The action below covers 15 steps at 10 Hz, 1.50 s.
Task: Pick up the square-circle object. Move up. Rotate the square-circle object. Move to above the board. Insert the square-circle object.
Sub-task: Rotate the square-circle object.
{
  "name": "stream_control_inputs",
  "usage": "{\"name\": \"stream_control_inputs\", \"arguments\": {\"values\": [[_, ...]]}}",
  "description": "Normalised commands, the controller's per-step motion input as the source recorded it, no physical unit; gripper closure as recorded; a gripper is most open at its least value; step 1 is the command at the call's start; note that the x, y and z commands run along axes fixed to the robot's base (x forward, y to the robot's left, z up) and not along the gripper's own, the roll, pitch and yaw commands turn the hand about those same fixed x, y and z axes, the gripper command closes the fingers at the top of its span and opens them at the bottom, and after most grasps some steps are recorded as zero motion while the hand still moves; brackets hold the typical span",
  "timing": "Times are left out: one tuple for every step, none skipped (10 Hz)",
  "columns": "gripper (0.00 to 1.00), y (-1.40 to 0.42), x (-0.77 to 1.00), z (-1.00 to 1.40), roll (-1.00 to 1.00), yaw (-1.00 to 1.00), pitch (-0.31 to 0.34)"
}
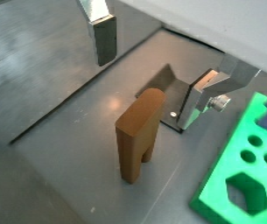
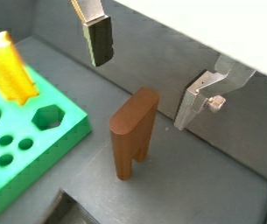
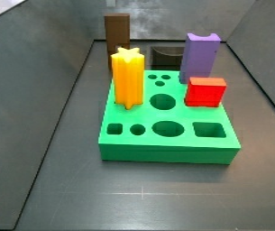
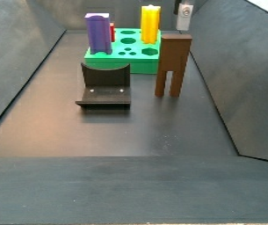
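gripper (image 2: 213, 87) near upright brown two-legged square-circle object (image 2: 133, 133).

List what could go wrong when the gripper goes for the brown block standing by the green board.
1. The square-circle object stands upright on two narrow legs; an off-centre touch by the gripper's two visible fingers, above it in both wrist views, may topple it.
2. The fixture and the board flank the object closely, so a tipped object or a wide approach might strike them.
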Motion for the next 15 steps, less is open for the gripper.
{"name": "stream_control_inputs", "arguments": {"values": [[0.00, 0.00, 0.02, -0.01, 0.00, 1.00, 0.014], [0.00, 0.00, 0.02, -0.01, 0.00, 1.00, 0.014], [0.00, 0.00, 0.02, -0.01, 0.00, 1.00, 0.015], [0.00, 0.00, 0.02, -0.01, 0.00, 1.00, 0.015], [0.00, 0.00, 0.02, -0.01, 0.00, 1.00, 0.016], [0.00, 0.00, 0.02, -0.01, 0.00, 1.00, 0.017], [0.00, 0.00, 0.02, -0.01, 0.00, 1.00, 0.018], [0.00, 0.00, 0.02, -0.01, 0.00, 1.00, 0.019], [0.00, 0.00, 0.02, -0.01, 0.00, 1.00, 0.020], [0.00, 0.00, 0.02, -0.01, 0.00, 1.00, 0.022], [0.00, 0.00, 0.02, -0.01, 0.00, 1.00, 0.023], [0.00, 0.00, 0.02, -0.01, 0.00, 1.00, 0.025], [0.00, 0.00, 0.02, -0.01, 0.00, 1.00, 0.026], [0.00, 0.00, 0.02, -0.01, 0.00, 1.00, 0.030], [0.00, 0.00, 0.02, -0.01, 0.00, 1.00, 0.032]]}}
